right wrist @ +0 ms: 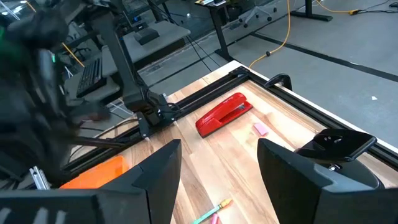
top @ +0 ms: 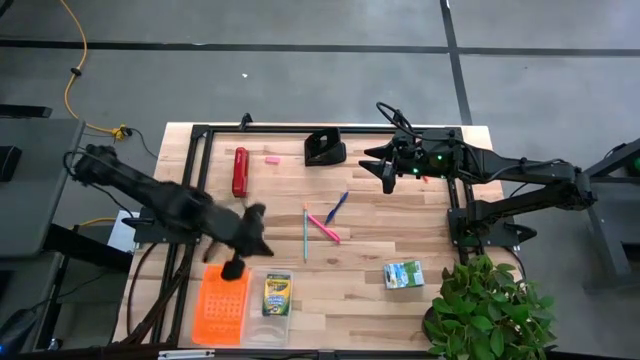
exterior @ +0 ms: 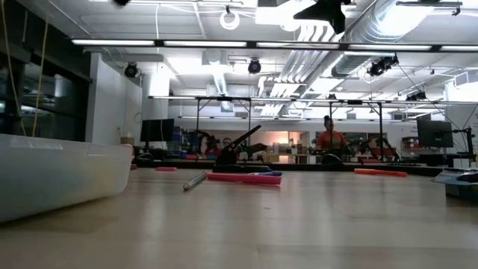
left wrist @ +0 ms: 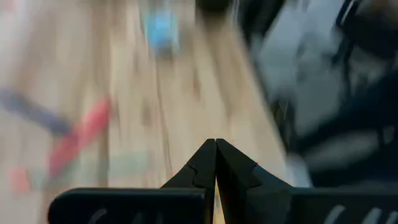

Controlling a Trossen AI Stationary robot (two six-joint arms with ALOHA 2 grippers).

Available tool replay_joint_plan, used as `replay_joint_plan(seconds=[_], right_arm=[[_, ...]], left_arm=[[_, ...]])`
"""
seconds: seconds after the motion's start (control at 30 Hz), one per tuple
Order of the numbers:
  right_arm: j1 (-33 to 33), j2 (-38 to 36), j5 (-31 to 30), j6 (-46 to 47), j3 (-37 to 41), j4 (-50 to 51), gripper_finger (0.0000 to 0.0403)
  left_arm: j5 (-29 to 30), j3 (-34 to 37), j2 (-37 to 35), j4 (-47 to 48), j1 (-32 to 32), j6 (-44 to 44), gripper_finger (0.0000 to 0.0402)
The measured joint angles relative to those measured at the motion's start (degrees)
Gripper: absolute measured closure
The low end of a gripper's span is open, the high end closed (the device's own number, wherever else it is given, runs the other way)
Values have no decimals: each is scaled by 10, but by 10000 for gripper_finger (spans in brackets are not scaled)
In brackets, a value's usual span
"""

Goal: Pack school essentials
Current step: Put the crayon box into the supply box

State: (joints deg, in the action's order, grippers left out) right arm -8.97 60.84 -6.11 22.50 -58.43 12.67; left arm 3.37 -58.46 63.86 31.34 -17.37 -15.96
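My left gripper [top: 257,222] [left wrist: 216,152] hangs shut and empty above the table's near left, just beyond a clear bin [top: 250,338]. In the bin lies the yellow-green crayon box [top: 277,295], and beside the bin an orange flat thing [top: 222,305]. Pink, green and blue pens [top: 322,225] lie flat mid-table, blurred in the left wrist view [left wrist: 81,134]. The green-and-white box [top: 403,273] rests flat at the near right. The pink eraser [top: 270,158] [right wrist: 260,129] lies at the far left. My right gripper [top: 388,172] [right wrist: 217,180] hangs open and empty above the far right.
A red stapler [top: 239,170] [right wrist: 224,113] and a black tape dispenser [top: 325,148] [right wrist: 339,144] stand along the far edge. A potted plant [top: 485,305] fills the near right corner. The bin's white wall [exterior: 60,175] shows at the left of the low view.
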Motion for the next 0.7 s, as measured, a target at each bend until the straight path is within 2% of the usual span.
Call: replay_joint_plan(seconds=[0.17, 0.37, 0.43, 0.7], right_arm=[[0, 0, 0, 0, 0, 0, 198], [0, 0, 0, -6, 0, 0, 198], [0, 0, 3, -20, 0, 0, 198], [2, 0, 65, -58, 0, -3, 198]], left_arm=[[39, 78, -93, -172, 42, 47, 401], [44, 238, -151, -440, 93, 10, 401], [50, 273, -154, -499, 104, -1, 401], [96, 287, -154, -520, 126, 11, 396]])
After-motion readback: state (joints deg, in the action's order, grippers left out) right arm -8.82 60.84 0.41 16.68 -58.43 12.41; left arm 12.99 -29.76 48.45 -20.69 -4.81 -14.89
